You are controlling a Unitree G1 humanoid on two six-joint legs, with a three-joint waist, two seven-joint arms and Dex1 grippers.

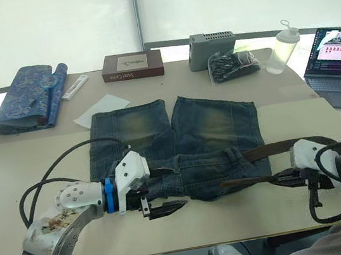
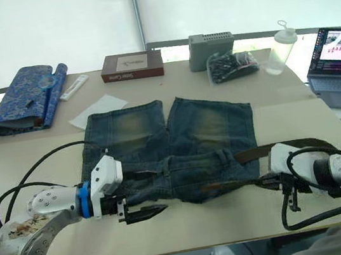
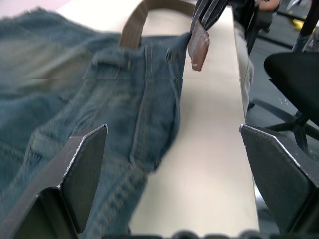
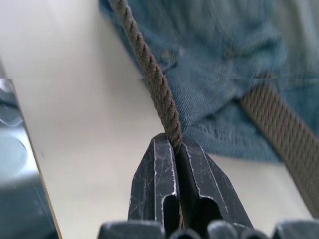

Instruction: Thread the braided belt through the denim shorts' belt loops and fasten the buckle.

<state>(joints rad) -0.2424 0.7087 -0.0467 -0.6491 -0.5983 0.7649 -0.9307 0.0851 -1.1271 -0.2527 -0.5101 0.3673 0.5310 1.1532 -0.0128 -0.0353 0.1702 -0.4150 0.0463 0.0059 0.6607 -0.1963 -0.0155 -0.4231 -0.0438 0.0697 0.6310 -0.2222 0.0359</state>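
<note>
Belt (image 1: 289, 146): dark brown braided strap lying at the waistband of the denim shorts (image 1: 180, 148), which are spread flat on the table (image 1: 48, 165) with the waistband toward the robot. One run of the strap emerges from the waistband on the robot's right and curves back toward the right gripper (image 4: 175, 149). That gripper's two black fingers are closed tight on the strap, pinching it edge-on just off the shorts' waistband. A belt loop (image 1: 229, 155) is visible on the waistband near the strap. Left gripper (image 1: 164, 208) rests at the waistband's left portion, fingers spread wide apart, holding nothing. Buckle cannot be made out.
</note>
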